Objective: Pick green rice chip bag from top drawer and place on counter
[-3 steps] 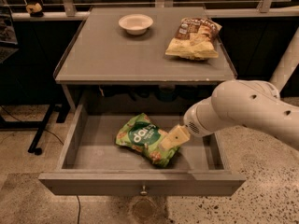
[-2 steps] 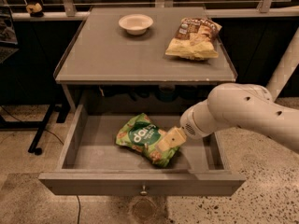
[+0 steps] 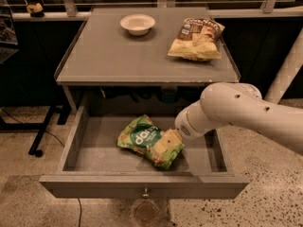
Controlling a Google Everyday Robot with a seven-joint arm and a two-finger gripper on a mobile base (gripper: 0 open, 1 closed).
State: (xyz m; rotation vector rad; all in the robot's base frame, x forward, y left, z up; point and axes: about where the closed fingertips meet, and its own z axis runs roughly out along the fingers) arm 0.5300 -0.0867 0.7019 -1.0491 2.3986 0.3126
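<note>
Crinkly bright green rice chip bag (image 3: 141,138) sits mid-floor of open shallow grey top drawer (image 3: 94,152), pale gripper (image 3: 166,143) down on its right end, prob. to grasp (closed or not: can't tell) b4 lifting to flat grey counter (image 3: 118,56).

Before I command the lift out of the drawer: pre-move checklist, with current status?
1. Top drawer pulled open: ok.
2. Green rice chip bag lying mid-drawer, in view: ok.
3. End effector down on the bag's right part: ok.
4. Grasp secured on the bag: cannot tell.
5. Lift path: the bag appears to sit forward of the counter front edge: probably ok.
6. Drop spot: bowl at back centre, yellow-and-brown chip bag at back right; front left of the counter looks usable: ok.
</note>
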